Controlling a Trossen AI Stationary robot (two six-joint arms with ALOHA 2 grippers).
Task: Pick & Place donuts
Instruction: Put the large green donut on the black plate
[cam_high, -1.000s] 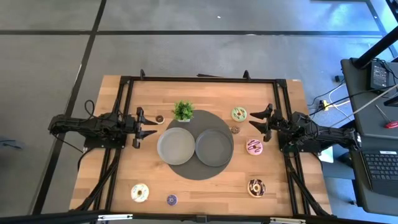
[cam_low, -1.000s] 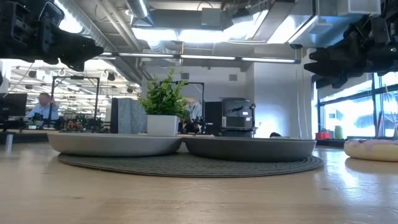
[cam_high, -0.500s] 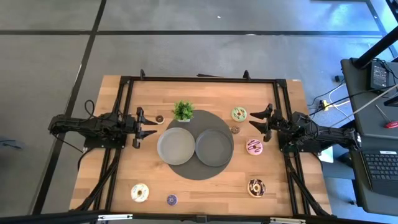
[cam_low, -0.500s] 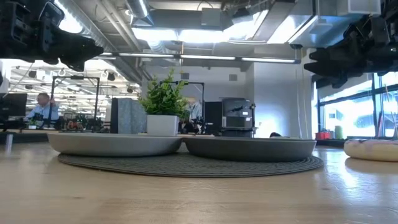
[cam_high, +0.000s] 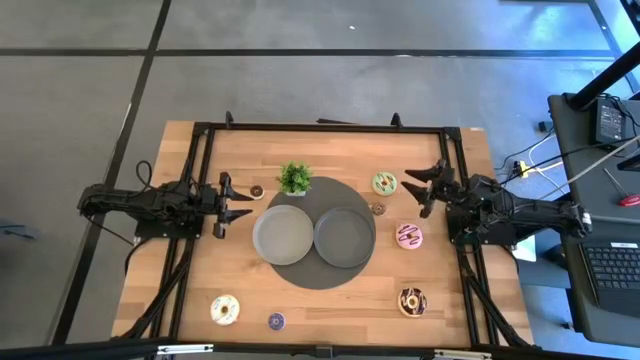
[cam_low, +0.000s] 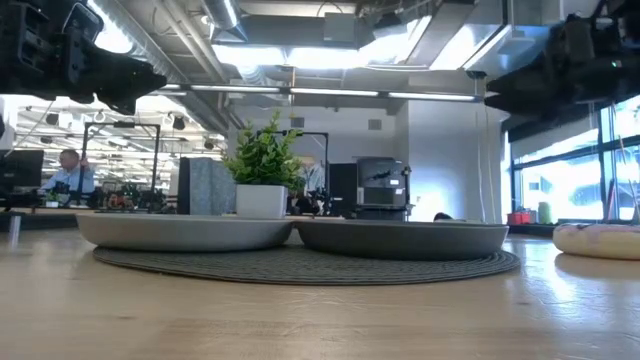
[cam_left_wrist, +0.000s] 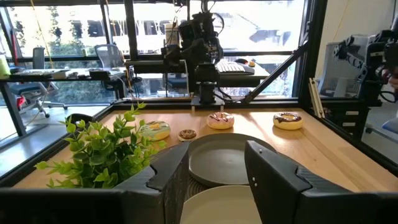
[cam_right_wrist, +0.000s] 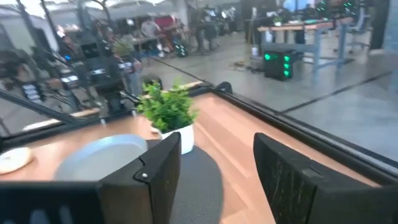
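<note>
- Since the earlier frames, the right gripper (cam_high: 427, 187) is seen shifted toward the far side of the table (cam_high: 235, 270) and turned, so that it now lies just beside the green donut (cam_high: 385, 183); the left gripper (cam_high: 236, 206) is unchanged.
- The right gripper is held above the table with its fingers (cam_right_wrist: 158, 171) about half open and nothing between them.
- The left gripper is parked at the left of the round dark mat (cam_high: 300, 275), its fingers (cam_left_wrist: 166, 168) partly open and empty, pointed toward the plates.
- Two grey plates (cam_high: 283, 234) are set side by side on the mat, touching, with a small potted plant (cam_high: 294, 178) at the mat's far edge.
- The green donut is found on the bare wood to the right of the mat, near the far side; a tiny brown donut (cam_high: 378, 209) lies just nearer, at the mat's edge.
- The pink donut (cam_high: 408, 236) is placed right of the right-hand plate, and the chocolate donut (cam_high: 412, 301) nearer the front right corner.
- The cream donut (cam_high: 225, 310) and a tiny purple donut (cam_high: 276, 321) are seen near the front edge, left of centre.
- Another tiny brown donut (cam_high: 257, 191) rests between the left gripper and the plant.
- A seated person (cam_low: 68, 172) is visible in the room behind.
</note>
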